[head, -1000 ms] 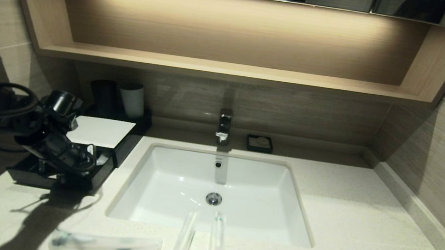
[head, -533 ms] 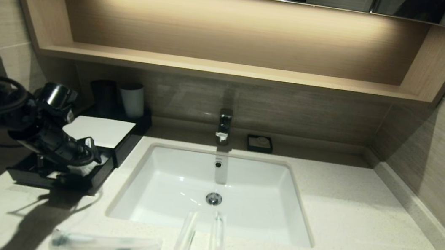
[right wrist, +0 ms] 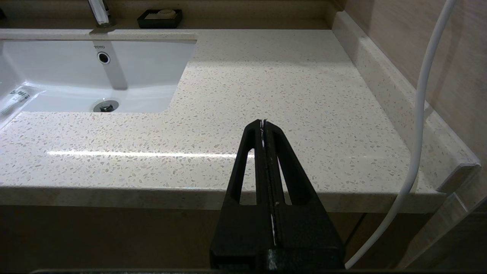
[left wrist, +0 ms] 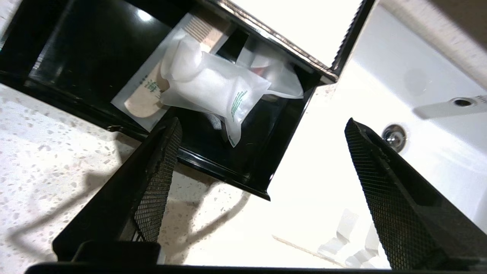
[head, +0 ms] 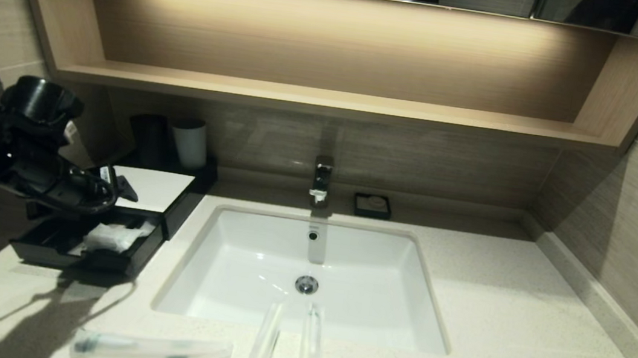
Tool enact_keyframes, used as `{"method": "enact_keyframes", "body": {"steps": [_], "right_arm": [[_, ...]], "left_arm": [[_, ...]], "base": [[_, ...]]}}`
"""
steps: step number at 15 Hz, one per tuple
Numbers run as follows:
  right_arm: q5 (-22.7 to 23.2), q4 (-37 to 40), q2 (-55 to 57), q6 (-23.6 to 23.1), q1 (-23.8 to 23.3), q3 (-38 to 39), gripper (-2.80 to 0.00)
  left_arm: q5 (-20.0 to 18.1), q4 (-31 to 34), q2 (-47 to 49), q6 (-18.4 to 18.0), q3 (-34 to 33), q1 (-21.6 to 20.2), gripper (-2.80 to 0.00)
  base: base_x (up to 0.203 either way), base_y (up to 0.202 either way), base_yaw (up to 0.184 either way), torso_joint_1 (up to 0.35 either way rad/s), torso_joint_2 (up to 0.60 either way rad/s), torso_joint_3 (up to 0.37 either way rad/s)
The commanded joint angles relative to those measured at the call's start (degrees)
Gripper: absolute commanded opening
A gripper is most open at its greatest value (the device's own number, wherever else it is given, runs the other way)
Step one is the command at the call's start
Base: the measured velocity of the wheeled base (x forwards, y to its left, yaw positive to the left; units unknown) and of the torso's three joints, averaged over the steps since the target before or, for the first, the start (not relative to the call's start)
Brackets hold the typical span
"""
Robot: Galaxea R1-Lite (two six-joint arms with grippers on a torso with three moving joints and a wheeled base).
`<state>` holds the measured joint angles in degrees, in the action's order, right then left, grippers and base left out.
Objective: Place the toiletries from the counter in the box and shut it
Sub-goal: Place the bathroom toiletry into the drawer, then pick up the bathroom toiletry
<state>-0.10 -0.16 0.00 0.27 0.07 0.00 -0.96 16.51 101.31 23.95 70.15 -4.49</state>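
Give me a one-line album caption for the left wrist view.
Open left gripper hovers above the black box, white sachets inside.

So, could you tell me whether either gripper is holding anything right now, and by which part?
Nothing is held. The left gripper hangs open above the black box; the right gripper is shut on nothing.

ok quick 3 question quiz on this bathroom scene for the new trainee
1. True or false: the left hand is open above the black box.
2. How many wrapped toiletries lie on the counter in front of the sink, as the head view shows it?
3. The right hand is: A) shut, holding nothing B) shut on a packet C) open.

Key: 1 true; 2 three; 3 A.
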Motion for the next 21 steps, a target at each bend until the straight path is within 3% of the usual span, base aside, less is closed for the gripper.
{"method": "enact_keyframes", "body": {"steps": [1,2,6,8,10,13,16,21], "right_arm": [[0.01,-0.02,0.00,0.00,0.01,0.09,-2.80],[0.01,-0.02,0.00,0.00,0.01,0.09,-2.80],[0.01,-0.02,0.00,0.00,0.01,0.09,-2.80],[0.01,-0.02,0.00,0.00,0.01,0.09,-2.80],[0.01,-0.02,0.00,0.00,0.01,0.09,-2.80],[0.01,-0.02,0.00,0.00,0.01,0.09,-2.80],[0.01,-0.02,0.00,0.00,0.01,0.09,-2.80],[0.01,-0.02,0.00,0.00,0.01,0.09,-2.80]], "left_arm": [[0.03,0.10,-5.90,0.33,-1.49,-0.16,0.00],[-0.04,0.10,-7.13,0.30,-2.42,-0.11,-2.80],[-3.20,-3.87,-10.82,-0.03,-6.56,0.02,-2.80],[-6.60,-5.12,-14.21,-0.74,-8.09,0.49,-2.80],[-11.35,-5.15,-17.07,-6.20,-11.00,1.08,-2.80],[-12.03,-3.96,-17.72,-7.56,-13.26,6.90,-2.80],[-12.05,3.16,-17.70,-7.77,-12.79,12.87,-2.80],[-12.61,21.76,-17.08,-7.08,-7.55,22.19,-2.80]], "base": [[0.000,0.000,0.000,0.000,0.00,0.000],[0.000,0.000,0.000,0.000,0.00,0.000],[0.000,0.000,0.000,0.000,0.00,0.000],[0.000,0.000,0.000,0.000,0.00,0.000],[0.000,0.000,0.000,0.000,0.00,0.000],[0.000,0.000,0.000,0.000,0.00,0.000],[0.000,0.000,0.000,0.000,0.00,0.000],[0.000,0.000,0.000,0.000,0.00,0.000]]}}
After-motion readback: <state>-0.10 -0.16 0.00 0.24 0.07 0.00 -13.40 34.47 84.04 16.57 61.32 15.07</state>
